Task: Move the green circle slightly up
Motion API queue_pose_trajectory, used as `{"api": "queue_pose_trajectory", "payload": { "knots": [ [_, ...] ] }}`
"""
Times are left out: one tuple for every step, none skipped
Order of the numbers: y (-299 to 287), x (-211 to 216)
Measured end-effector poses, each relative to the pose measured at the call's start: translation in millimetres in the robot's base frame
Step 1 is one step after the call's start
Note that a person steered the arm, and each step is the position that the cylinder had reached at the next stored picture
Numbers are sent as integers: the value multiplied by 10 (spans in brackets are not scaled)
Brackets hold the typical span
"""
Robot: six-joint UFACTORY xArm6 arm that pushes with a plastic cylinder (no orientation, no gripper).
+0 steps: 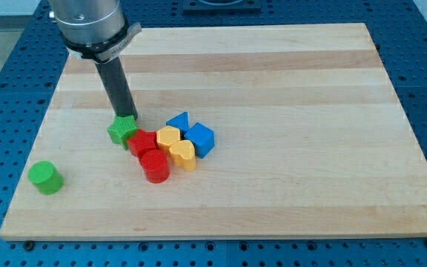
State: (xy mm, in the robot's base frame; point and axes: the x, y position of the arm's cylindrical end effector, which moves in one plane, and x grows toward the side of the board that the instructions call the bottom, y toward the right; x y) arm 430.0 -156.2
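The green circle (45, 177) is a short green cylinder standing alone near the board's lower left corner. My tip (129, 118) is far from it, up and to the view's right, touching the top edge of a green star-shaped block (121, 131). The dark rod rises from there to the arm's grey body at the view's top left. Nothing lies between the green circle and the board's left edge.
A tight cluster sits right of the green star: a red star-like block (142, 142), a red cylinder (155, 166), a yellow hexagon-like block (168, 136), a yellow heart (183, 154), a blue triangle (178, 122) and a blue cube (200, 139). The wooden board (288, 81) lies on a blue perforated table.
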Motion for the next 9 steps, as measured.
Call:
{"api": "queue_pose_trajectory", "payload": {
  "knots": [
    [159, 0],
    [264, -35],
    [-218, -412],
    [-1067, -645],
    [-1457, -603],
    [-1485, -567],
    [-1488, -388],
    [-1482, 143],
    [-1487, 476]
  ]
}}
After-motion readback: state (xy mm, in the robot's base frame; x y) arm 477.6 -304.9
